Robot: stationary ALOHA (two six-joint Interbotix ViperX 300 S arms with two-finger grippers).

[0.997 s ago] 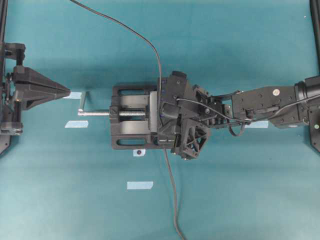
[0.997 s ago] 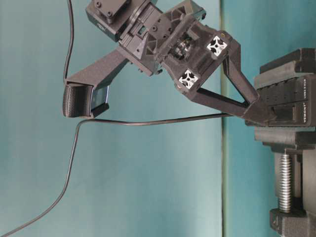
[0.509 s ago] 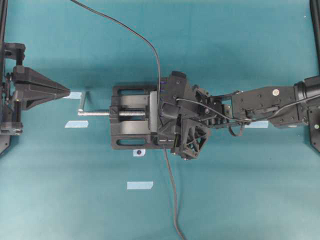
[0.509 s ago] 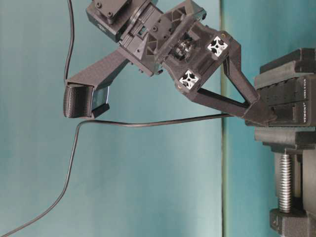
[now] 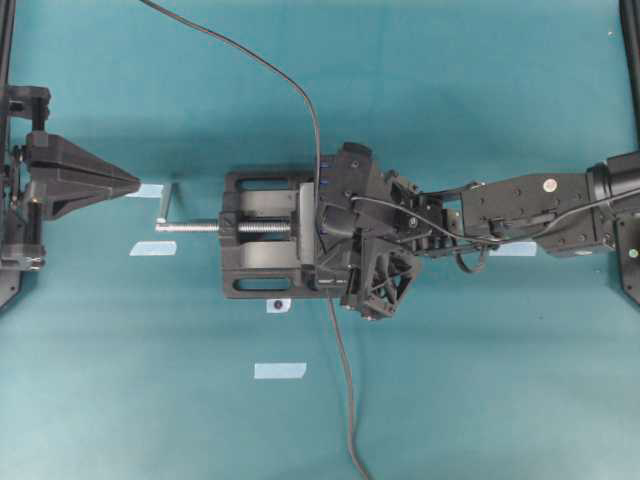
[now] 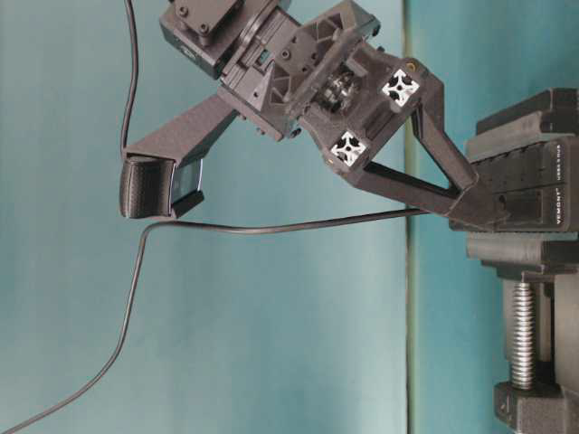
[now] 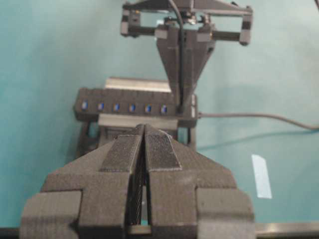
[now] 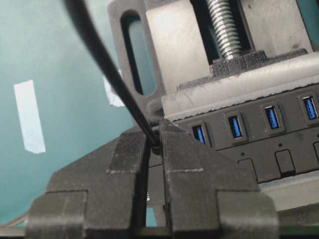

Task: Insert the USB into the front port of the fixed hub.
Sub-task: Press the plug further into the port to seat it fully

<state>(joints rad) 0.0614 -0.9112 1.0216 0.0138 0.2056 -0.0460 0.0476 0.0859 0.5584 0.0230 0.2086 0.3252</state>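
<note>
A: Teal cloth tabletop filling every view, a few pale blue tape strips lying on it. What's sitting mid-frame overhead?

B: Big black vise with a silver screw, gripping the long narrow black hub with a row of blue ports. The hub is lying across the vise jaws, centre of the overhead view.

A: Right gripper?

B: Reaching in from the right edge, hanging over the hub's near end. Its fingers are pinching together on the thin black cable right at the small black plug; the plug itself is mostly hidden between the pads. In the left wrist view the fingertips are sitting at the rightmost end of the port row.

A: Is the plug seated?

B: Can't tell, the fingers are covering it.

A: Left gripper?

B: Parking at the left edge overhead, well apart from the vise, pads pressing together, holding nothing.

A: Cable run?

B: Trailing up to the top edge and down to the bottom edge overhead.
</note>
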